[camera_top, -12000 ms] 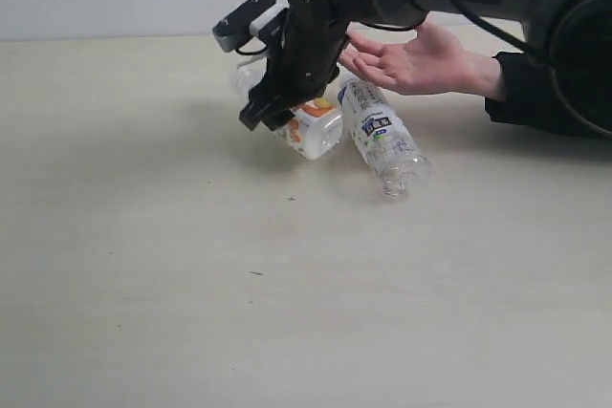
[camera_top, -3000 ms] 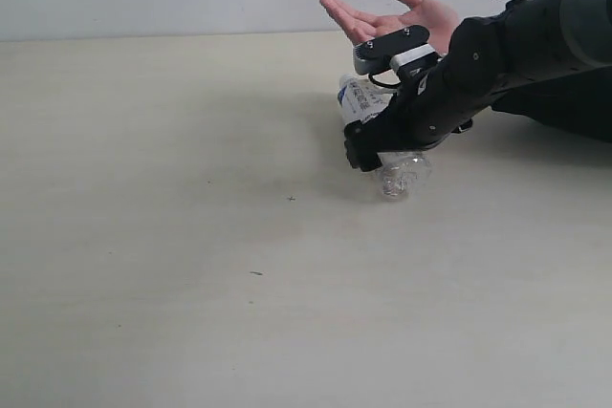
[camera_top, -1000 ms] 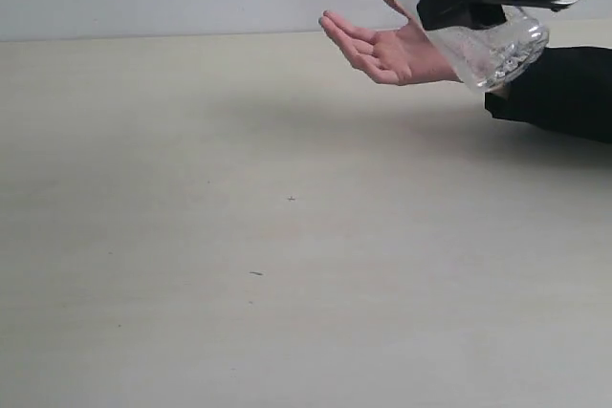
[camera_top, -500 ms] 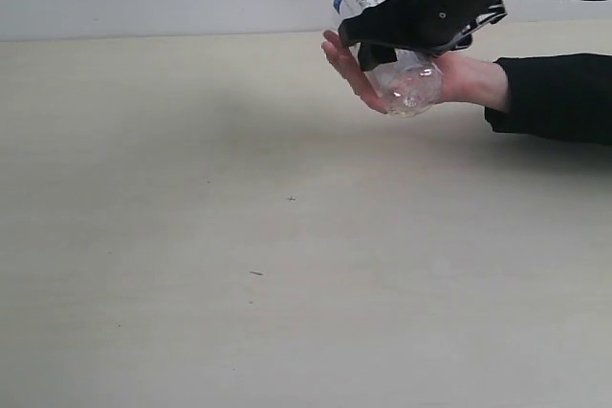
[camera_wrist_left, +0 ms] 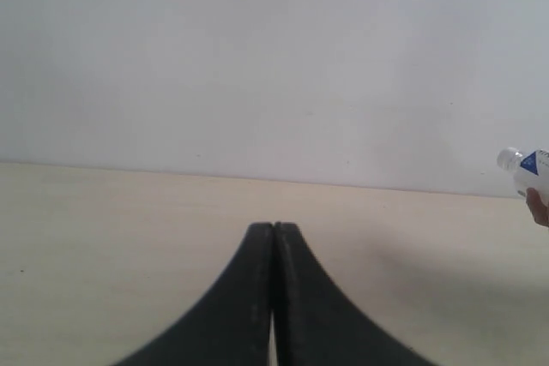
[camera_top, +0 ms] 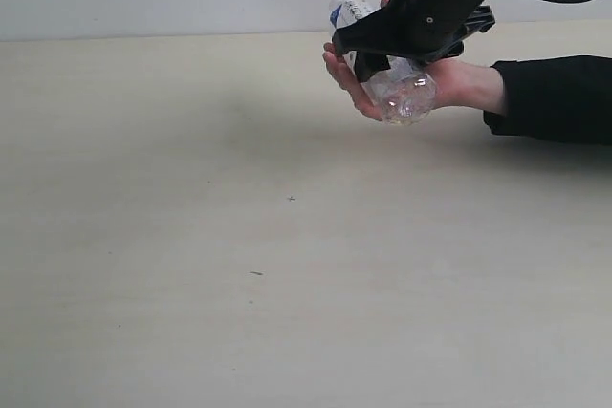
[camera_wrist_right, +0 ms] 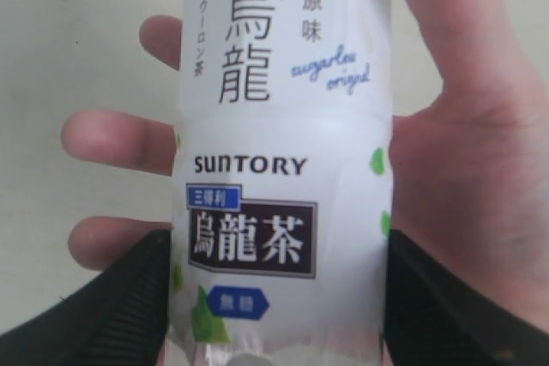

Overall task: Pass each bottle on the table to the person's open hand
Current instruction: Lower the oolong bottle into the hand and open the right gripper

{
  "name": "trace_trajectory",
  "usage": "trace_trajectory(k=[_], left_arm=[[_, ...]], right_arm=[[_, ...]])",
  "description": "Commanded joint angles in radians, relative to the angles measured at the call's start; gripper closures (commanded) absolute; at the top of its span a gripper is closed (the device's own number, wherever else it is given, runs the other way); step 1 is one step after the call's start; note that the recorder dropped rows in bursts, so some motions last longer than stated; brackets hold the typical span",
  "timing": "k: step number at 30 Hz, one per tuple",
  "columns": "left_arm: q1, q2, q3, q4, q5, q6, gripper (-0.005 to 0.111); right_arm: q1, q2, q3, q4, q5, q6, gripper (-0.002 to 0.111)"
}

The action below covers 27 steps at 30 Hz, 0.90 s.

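Your left gripper (camera_wrist_left: pixel 274 231) is squeezed tight with nothing in it. Past the near surface (camera_top: pixel 239 265), your right gripper (camera_wrist_right: pixel 276 296) grips the bottle (camera_top: pixel 402 97) from both sides. The bottle is up off the surface, right over the open hand (camera_top: pixel 457 83).

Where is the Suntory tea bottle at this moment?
Upper right of the exterior view: the Suntory tea bottle is clamped in the right gripper and held across the person's open hand, off the table.
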Motion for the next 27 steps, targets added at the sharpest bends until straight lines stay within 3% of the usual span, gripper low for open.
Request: trace_trajectory(k=[1,5,9,20,27], left_arm=[[-0.004,-0.006,0.000,-0.003,0.001,0.006,0.107],[-0.004,-0.006,0.000,-0.003,0.001,0.006,0.107],[-0.004,-0.006,0.000,-0.003,0.001,0.006,0.107],[-0.004,-0.006,0.000,-0.003,0.001,0.006,0.107],[-0.004,-0.006,0.000,-0.003,0.001,0.006,0.107]], right_arm=[[-0.005,0.000,-0.008,-0.008,-0.004,0.003,0.046],[0.002,-0.002,-0.008,-0.011,-0.006,0.003,0.018],[0.002,-0.002,-0.008,-0.020,-0.009,0.001,0.004],[0.000,-0.142,-0.034,-0.020,0.082,0.001,0.004],[-0.004,-0.325,-0.001,-0.129,0.100,0.084,0.005]])
